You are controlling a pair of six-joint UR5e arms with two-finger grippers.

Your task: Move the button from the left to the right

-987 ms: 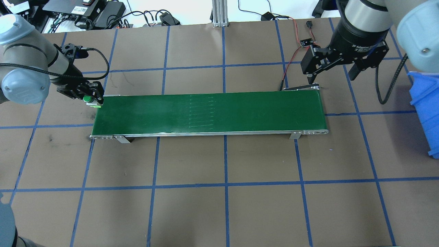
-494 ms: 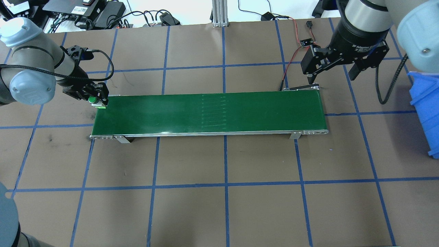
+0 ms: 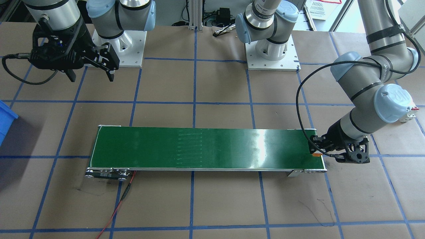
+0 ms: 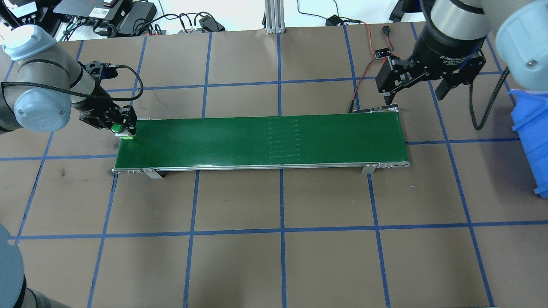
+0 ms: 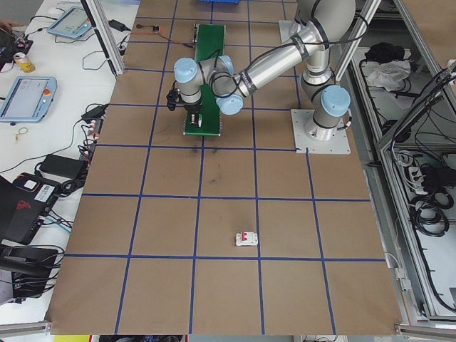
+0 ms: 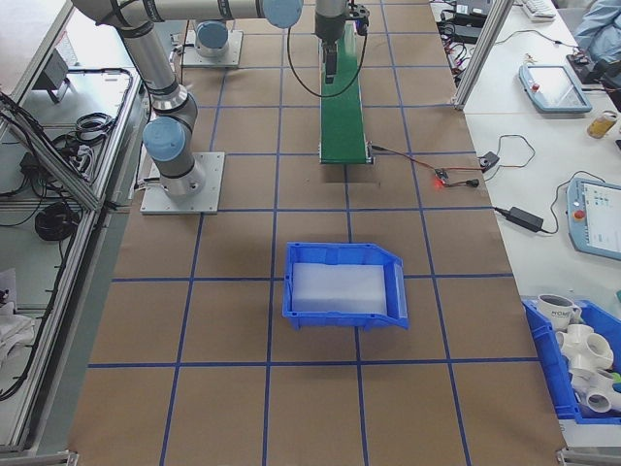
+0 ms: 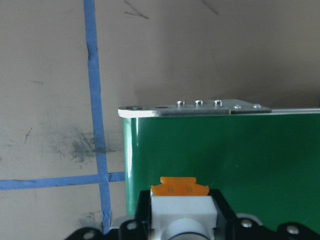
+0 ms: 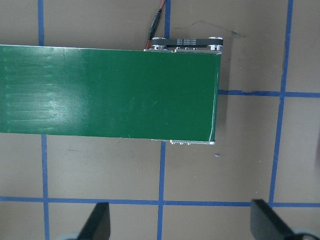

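Left gripper (image 4: 123,126), fingers clamped on the small green-capped, white-bodied, orange-based button (image 4: 118,130), has advanced over the near end of the long green conveyor belt (image 4: 261,140); release appears imminent. Right gripper (image 4: 416,88) waits, fingers spread, empty.

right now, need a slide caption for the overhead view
Left gripper holds the green-capped button over the left end of the green conveyor belt while the open right gripper waits beyond the far end.

Left pincer (image 4: 122,128) low, clamped shut, wrist angled down, right pincer (image 4: 417,87) raised, fingers spread apart
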